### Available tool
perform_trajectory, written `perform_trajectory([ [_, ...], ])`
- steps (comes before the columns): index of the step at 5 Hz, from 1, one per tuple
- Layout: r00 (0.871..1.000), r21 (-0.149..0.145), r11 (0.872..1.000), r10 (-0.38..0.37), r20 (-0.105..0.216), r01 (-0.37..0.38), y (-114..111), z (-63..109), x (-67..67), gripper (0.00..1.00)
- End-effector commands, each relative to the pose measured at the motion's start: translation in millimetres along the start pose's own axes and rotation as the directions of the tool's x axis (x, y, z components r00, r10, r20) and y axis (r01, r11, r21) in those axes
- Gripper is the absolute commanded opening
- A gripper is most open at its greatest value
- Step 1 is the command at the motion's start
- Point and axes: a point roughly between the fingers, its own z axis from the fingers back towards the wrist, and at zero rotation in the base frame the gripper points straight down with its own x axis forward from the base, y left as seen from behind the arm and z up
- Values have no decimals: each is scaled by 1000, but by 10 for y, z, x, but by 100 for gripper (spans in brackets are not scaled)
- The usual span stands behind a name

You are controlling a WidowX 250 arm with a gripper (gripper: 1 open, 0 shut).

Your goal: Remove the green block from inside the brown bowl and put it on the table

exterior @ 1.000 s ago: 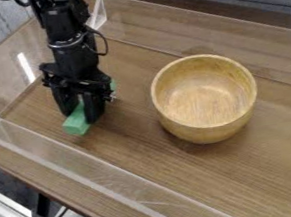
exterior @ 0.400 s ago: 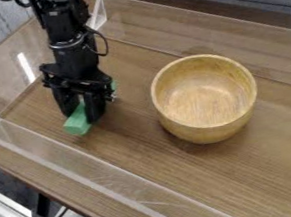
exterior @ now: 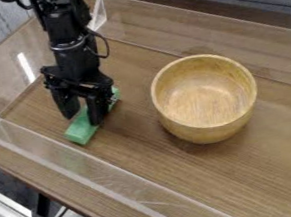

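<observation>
The green block (exterior: 83, 130) lies on the table (exterior: 117, 175), left of the brown bowl (exterior: 207, 96), which stands empty at centre right. My gripper (exterior: 85, 112) points straight down over the block's far end, its black fingers spread open, one on either side of the block. The block's near end pokes out below the fingers toward the table's front-left edge. I cannot tell whether the fingertips still touch the block.
Low clear acrylic walls (exterior: 61, 167) run along the table's edges, the front one close to the block. My black arm (exterior: 62, 26) rises toward the upper left. Cables hang at the bottom left, off the table.
The fingers have spread apart from the shut grip on the green block. The block now lies flatter on the table and slightly lower in the picture. The arm stayed in place.
</observation>
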Motion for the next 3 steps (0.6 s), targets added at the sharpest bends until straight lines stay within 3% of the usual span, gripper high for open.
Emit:
perform_trajectory([
  [1,997,17,1000,-2,80,0,10,283,116,100],
  [2,994,12,1000,-2,113,1,-28,485,111,100],
  [3,987,13,1000,-6,162,4,-92,816,99,100],
])
